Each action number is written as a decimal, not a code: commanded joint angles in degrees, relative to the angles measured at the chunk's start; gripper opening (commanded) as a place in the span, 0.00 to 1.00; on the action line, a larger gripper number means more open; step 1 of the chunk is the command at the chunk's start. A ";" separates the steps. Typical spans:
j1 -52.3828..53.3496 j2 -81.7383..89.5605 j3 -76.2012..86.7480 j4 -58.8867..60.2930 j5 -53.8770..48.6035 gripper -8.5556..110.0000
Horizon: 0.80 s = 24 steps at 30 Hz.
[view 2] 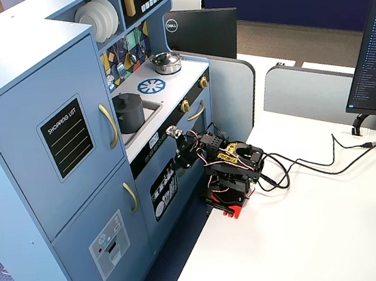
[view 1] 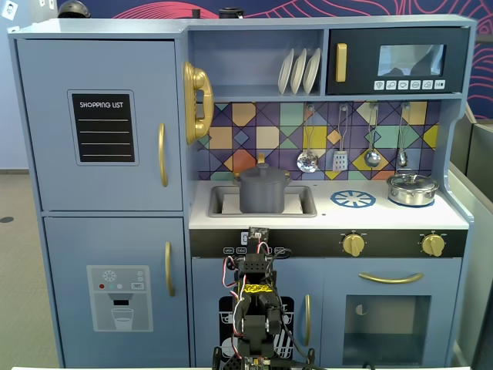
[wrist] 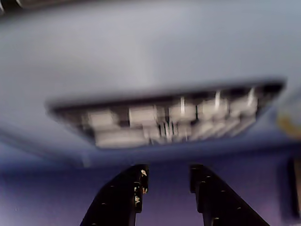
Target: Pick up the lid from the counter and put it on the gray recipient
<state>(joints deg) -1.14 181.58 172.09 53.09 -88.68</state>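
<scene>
The gray pot (view 1: 262, 196) stands in the sink (view 1: 302, 202) of the toy kitchen, and it also shows in a fixed view (view 2: 128, 115). The dark-gray lid (view 1: 262, 173) with its small knob lies on top of the pot, closing it (view 2: 126, 98). My gripper (view 1: 256, 240) is low in front of the kitchen, below the counter edge and away from the pot (view 2: 177, 143). In the blurred wrist view the gripper (wrist: 167, 172) is open and empty, with its black fingers (wrist: 127, 193) pointing down past the kitchen's black-and-white dishes decal.
A shiny silver pot (view 1: 412, 189) stands at the counter's right, beside the blue-and-white burner print (view 1: 353, 199). Utensils (view 1: 339, 142) hang on the back wall. Gold knobs (view 1: 353, 244) are on the front. The arm base (view 2: 230, 176) and cables sit on a white table (view 2: 309, 235).
</scene>
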 commanded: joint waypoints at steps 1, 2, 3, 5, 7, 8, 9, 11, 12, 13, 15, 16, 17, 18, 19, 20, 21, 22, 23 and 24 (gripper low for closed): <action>1.58 0.44 -0.26 11.07 -5.80 0.07; 1.85 0.44 -0.26 14.33 -6.33 0.07; 1.93 0.44 -0.18 17.40 -5.89 0.07; 2.02 0.44 -0.18 23.38 -5.71 0.07; 2.02 0.44 -0.18 27.95 -5.71 0.07; 2.02 0.44 -0.18 30.32 -6.77 0.07; 2.02 0.44 -0.18 32.26 -7.47 0.07; 1.32 0.53 -0.18 33.66 -4.57 0.07; 1.05 0.53 -0.18 33.93 -3.34 0.07; 0.97 0.53 -0.18 34.19 -2.20 0.08; 0.88 0.53 -0.18 34.63 2.11 0.11; 0.97 0.53 -0.18 34.54 2.11 0.11; 0.97 0.53 -0.18 34.54 2.11 0.11; 0.97 0.53 -0.18 34.54 2.11 0.12; 1.05 0.53 -0.18 34.54 2.11 0.12; 1.05 0.53 -0.18 34.54 2.11 0.12; 1.14 0.53 -0.18 34.54 2.11 0.12; 1.14 0.53 -0.18 34.54 2.11 0.12; 1.14 0.53 -0.18 34.54 2.11 0.12; 1.14 0.53 -0.18 34.54 2.11 0.13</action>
<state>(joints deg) -0.18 182.46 170.86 78.31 -88.86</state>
